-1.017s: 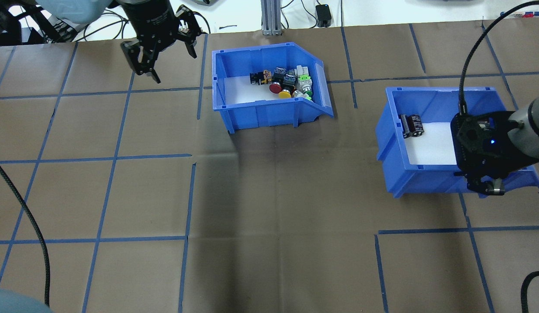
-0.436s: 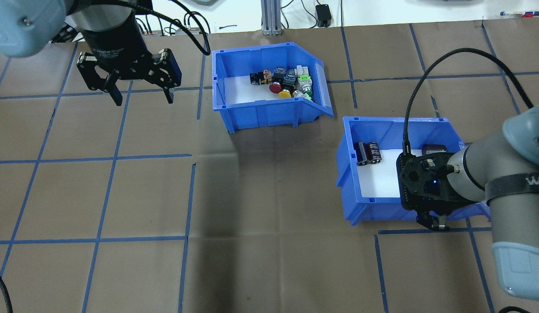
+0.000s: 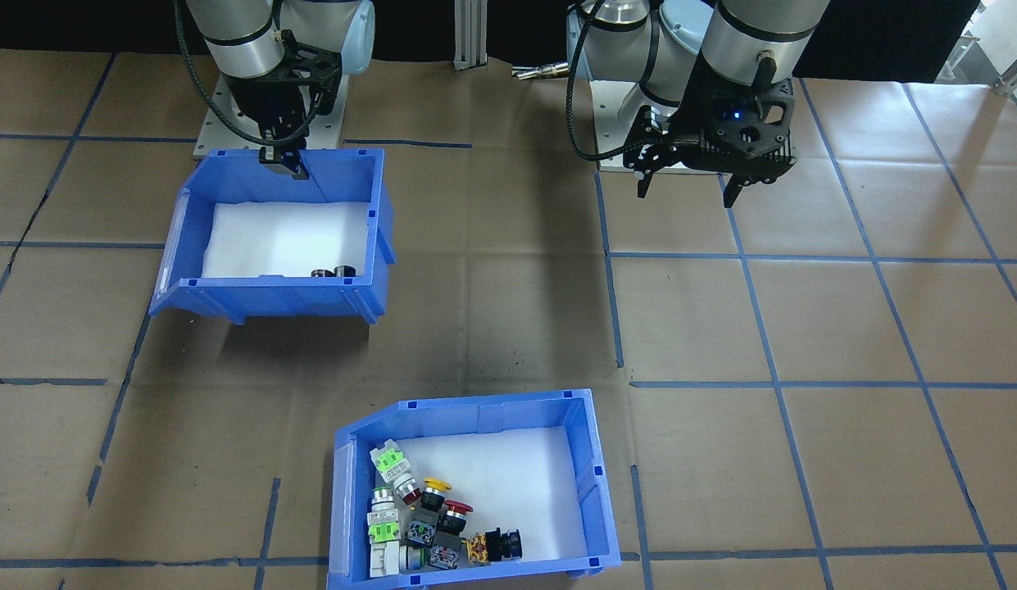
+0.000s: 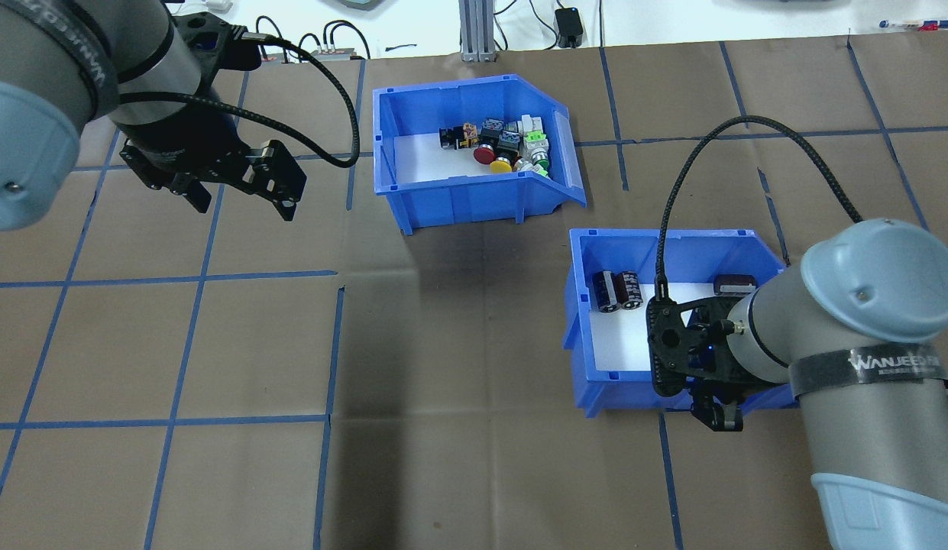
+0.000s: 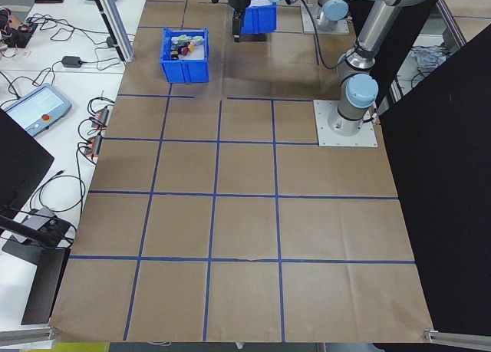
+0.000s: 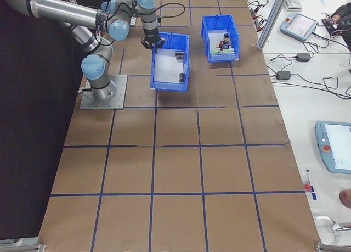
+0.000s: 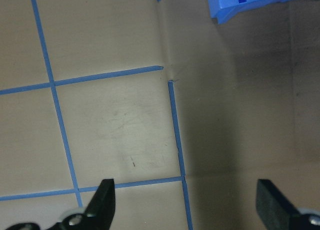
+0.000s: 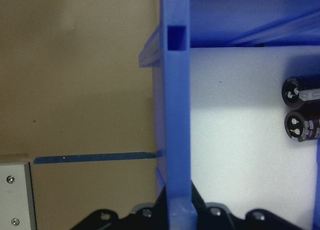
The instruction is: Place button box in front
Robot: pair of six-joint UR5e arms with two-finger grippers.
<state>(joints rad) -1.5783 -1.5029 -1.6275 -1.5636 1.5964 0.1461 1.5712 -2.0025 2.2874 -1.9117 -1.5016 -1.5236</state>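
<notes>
Carried by the right gripper (image 4: 719,416) clamped on its wall, the other bin (image 4: 596,336) slid toward nine o'clock; the button box (image 4: 474,191) sits untouched at twelve, left gripper (image 4: 241,200) wide open.

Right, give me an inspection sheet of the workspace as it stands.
Surface: brown paper table gridded with blue tape.
Job's things: button box standing free on the far side, buttons inside.
Clutter: second blue bin holding black cylinders.
Grippers: left end effector open over bare table; right end effector shut on the second bin's near wall.
Cables: black cable looping from the right wrist.
Surroundings: pendants and wires on side benches.
</notes>
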